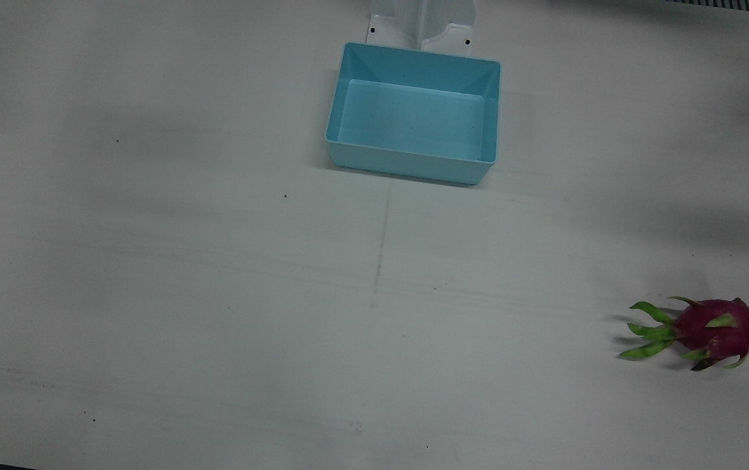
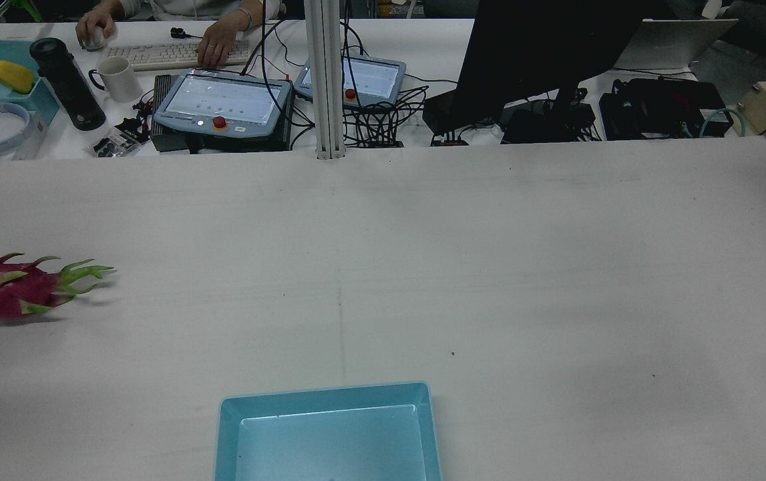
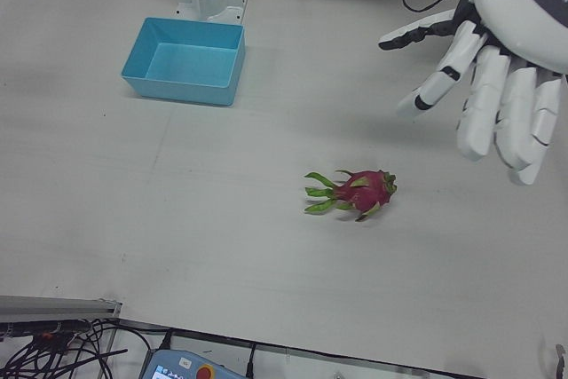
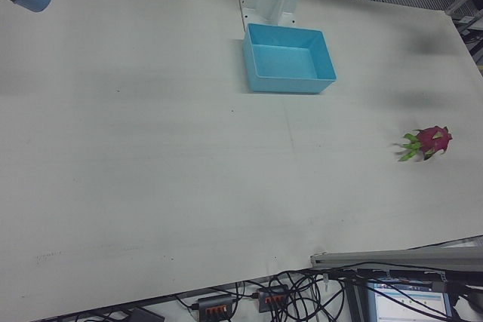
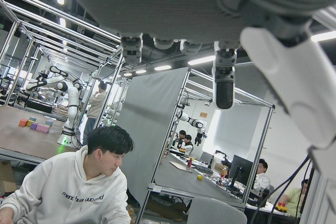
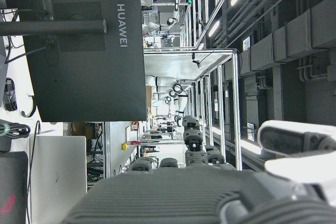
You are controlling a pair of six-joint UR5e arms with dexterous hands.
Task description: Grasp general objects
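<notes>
Left-front view shows the robot's left hand [image 3: 493, 77] raised high above the white table [image 3: 222, 219], holding nothing, its white fingers [image 3: 479, 104] spread apart and pointing level out over it. The dragon fruit [image 3: 359, 193] lies on its side below those fingertips and a little toward the middle of the table, well apart from them. Its pink body sits nearer the fingers, while its green leafy tips point away from them. An empty blue bin [image 3: 186, 59] rests far beyond the fruit, close to the arm pedestal.

The right hand [image 6: 210, 192] appears only in its own camera, pointing level out across the room; whether its fingers are apart or together cannot be told.

The step in hand looks like the approach. To do it well, the left hand should probably come down over the round pink body, fingers kept wide until they straddle it, closing on the body rather than the thin green tips, which would likely bend or slip.
</notes>
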